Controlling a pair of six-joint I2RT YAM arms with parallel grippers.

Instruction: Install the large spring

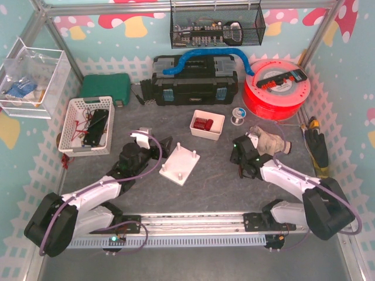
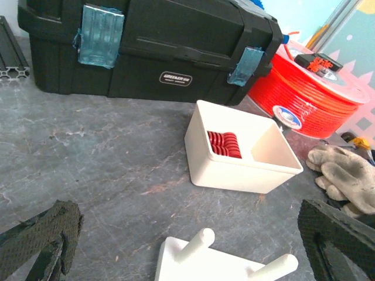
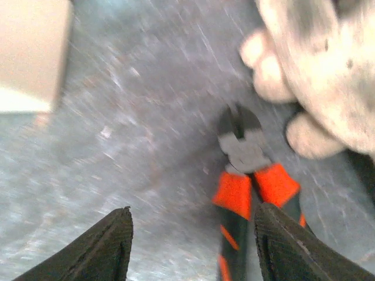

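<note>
Since the white peg base [image 1: 180, 165] stands bare, I judge nothing installed yet; the red coil, probably the large spring [image 2: 224, 144], lies in the box [image 2: 234, 172], centre frame. Left gripper [image 2: 187, 234] and right gripper [image 3: 193, 225] gape empty.

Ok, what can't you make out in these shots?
- Right wrist view: motion blur; cutting pliers handles cut by the bottom edge, work glove by the right edge.
- Left wrist view: white peg plate cut by the bottom edge.
- Top view: red parts in white box too small.
</note>
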